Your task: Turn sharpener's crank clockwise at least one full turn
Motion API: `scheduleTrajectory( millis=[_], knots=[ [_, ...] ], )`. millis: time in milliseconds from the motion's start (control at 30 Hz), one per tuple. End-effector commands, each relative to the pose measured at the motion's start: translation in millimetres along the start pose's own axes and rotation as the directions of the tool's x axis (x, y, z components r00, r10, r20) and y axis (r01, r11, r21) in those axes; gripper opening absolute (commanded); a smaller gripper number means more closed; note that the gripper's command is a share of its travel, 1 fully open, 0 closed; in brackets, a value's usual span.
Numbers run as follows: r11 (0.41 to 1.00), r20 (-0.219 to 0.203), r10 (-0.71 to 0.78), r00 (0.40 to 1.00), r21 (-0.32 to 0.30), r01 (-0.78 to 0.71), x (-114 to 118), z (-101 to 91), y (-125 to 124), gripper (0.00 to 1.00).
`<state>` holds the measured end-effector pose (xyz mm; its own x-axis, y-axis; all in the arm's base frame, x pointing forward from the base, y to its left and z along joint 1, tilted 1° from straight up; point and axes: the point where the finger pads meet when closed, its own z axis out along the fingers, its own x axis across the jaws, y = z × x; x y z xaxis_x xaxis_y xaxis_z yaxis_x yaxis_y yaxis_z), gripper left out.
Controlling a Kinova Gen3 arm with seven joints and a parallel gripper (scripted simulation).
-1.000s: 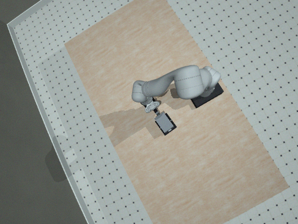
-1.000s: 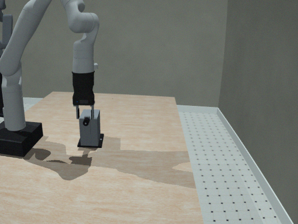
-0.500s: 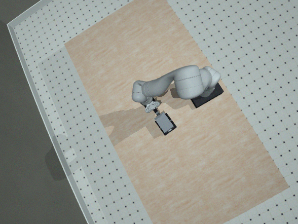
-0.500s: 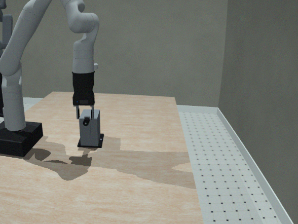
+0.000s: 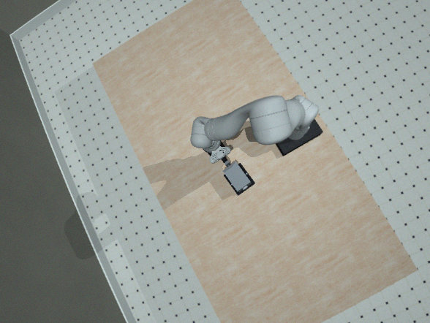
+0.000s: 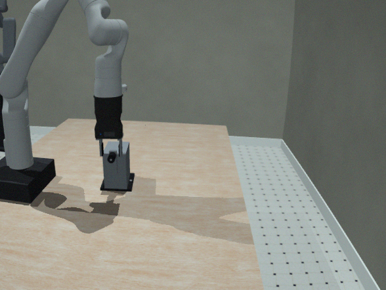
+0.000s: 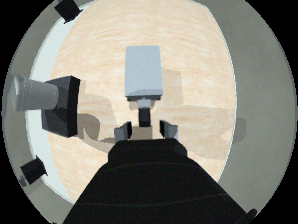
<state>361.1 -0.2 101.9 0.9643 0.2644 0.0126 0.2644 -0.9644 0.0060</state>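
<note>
Standing upright on its dark base plate (image 6: 130,184), the grey sharpener (image 6: 116,170) is seen on the wooden bench (image 6: 184,164); the end effector (image 6: 111,148) is held vertically above it, fingers (image 6: 101,148) spread wide and empty, straddling the black crank (image 6: 111,157) on the sharpener's front face.

The open pincer (image 5: 224,158) hangs just beside the sharpener (image 5: 238,177).

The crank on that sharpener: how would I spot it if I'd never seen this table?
On the wooden table, find the grey upright sharpener on its dark base plate beside the arm. Near the top of its front face sits the crank, a small black knob between the open gripper fingers, the only dark part on the grey face.
</note>
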Motion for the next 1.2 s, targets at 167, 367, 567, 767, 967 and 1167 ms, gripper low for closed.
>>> scheduleTrajectory(
  millis=[167, 367, 567, 767, 967, 1167],
  knots=[
    [1.0, 0.003, 0.003, 1.0, -0.001, -0.003, -1, 6.4, 1, 0.97],
    [1.0, 0.003, 0.003, 1.0, -0.001, -0.003, -1, 13.5, 1, 0.97],
    [1.0, 0.003, 0.003, 1.0, -0.001, -0.003, -1, 20.2, 1, 0.97],
    [1.0, 0.003, 0.003, 1.0, -0.001, -0.003, -1, 24.0, 1, 0.97],
    [1.0, 0.003, 0.003, 1.0, -0.001, -0.003, -1, 28.0, 1, 0.97],
    [1.0, 0.003, 0.003, 1.0, -0.001, -0.003, -1, 29.9, 1, 0.97]
  ],
)
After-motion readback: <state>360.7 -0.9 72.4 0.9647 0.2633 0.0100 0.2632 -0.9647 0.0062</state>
